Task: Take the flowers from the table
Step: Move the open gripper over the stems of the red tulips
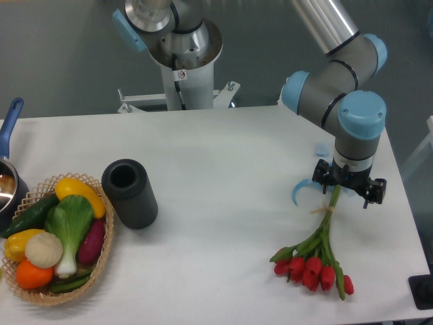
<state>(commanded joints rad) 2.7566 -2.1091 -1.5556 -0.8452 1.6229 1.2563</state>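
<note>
The flowers (314,261) lie at about five o'clock on the white table (223,176), red tulip heads fanned toward the near edge and green stems running up to the pincer (336,191). The stem ends reach right under the pincer at its six o'clock, with the tie just below it. The pincer points straight down and is wide open above the stem tips, though the fingers themselves are mostly hidden under the black wrist body. A pale blue curved piece (298,190) lies just beside the pincer at its nine o'clock.

Well apart, toward nine o'clock of the flowers, a dark grey cylinder (129,193) stands upright on the table. Beyond it at the left edge sits a wicker basket (101,261) of colourful vegetables, and a blue-handled pot (9,186) is partly cut off by the frame.
</note>
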